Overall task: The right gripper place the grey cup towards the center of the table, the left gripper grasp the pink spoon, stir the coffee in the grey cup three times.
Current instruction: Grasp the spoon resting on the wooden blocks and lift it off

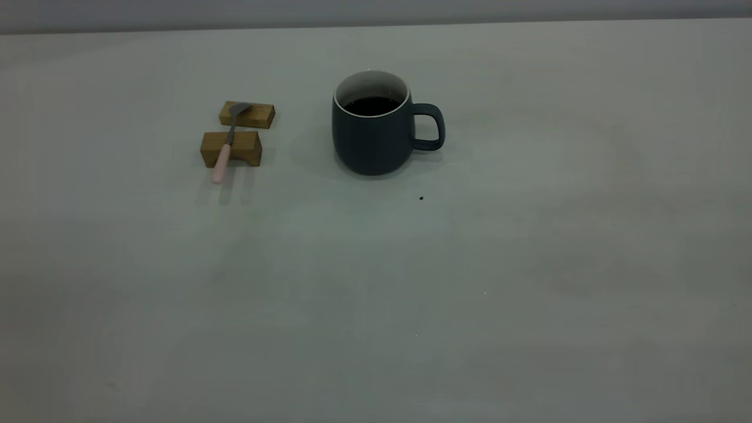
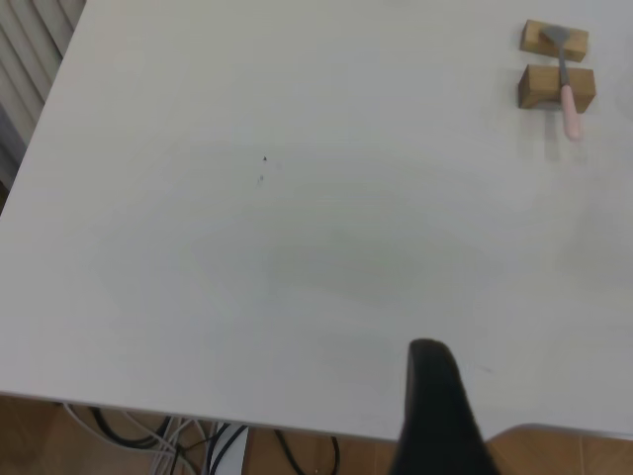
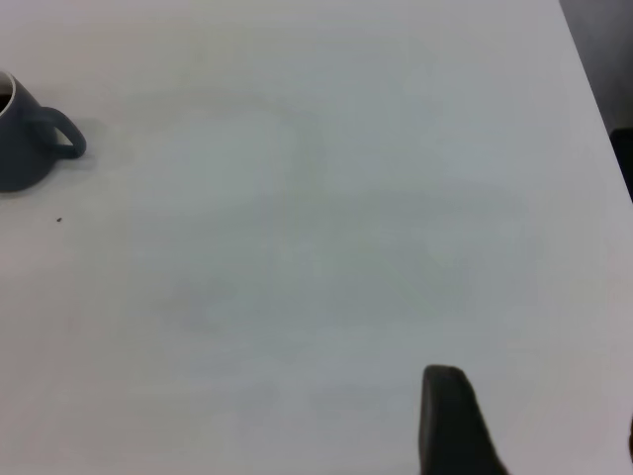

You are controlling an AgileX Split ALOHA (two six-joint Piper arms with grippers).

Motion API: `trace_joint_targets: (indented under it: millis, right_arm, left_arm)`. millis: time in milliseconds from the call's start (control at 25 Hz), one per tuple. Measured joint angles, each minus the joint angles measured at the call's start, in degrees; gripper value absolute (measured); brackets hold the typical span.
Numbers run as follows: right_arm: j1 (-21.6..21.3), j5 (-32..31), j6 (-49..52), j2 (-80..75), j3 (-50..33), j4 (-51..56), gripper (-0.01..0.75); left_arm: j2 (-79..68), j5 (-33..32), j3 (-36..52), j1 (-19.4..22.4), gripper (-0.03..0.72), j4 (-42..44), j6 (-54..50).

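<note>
The grey cup (image 1: 370, 138) stands upright at the table's (image 1: 411, 294) far middle, handle to the right, with dark coffee (image 1: 371, 106) inside. To its left the pink spoon (image 1: 226, 147) lies across two brown wooden blocks (image 1: 231, 149), pink handle end toward the near side. Neither arm appears in the exterior view. The left gripper (image 2: 534, 416) hangs over the table's edge, far from the spoon (image 2: 566, 91), open and empty, with one dark finger (image 2: 435, 416) showing. The right gripper (image 3: 539, 406) is open and empty over bare table, far from the cup (image 3: 22, 139).
A tiny dark speck (image 1: 421, 198) lies just in front of the cup. Cables (image 2: 198, 440) and a wooden floor show past the table's edge in the left wrist view. A wide stretch of bare tabletop spreads in front of the cup and spoon.
</note>
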State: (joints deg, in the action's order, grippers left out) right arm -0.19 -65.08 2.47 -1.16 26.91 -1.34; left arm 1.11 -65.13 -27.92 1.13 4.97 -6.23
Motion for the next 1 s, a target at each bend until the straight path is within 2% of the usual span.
trace_joint_targets:
  millis: [720,840,1000]
  right_arm:
    - [0.0,0.0,0.0,0.0,0.0,0.0,0.448]
    - [0.0,0.0,0.0,0.0,0.0,0.0,0.447]
    - [0.0,-0.1,0.0,0.0,0.0,0.0,0.447]
  left_arm:
    - [-0.5,0.0,0.0,0.0,0.558,0.0,0.0]
    - [-5.5,0.8,-0.5,0.0,0.564,0.0,0.0]
    - [-19.8,5.0,-2.3,0.0,0.572,-0.2,-1.9]
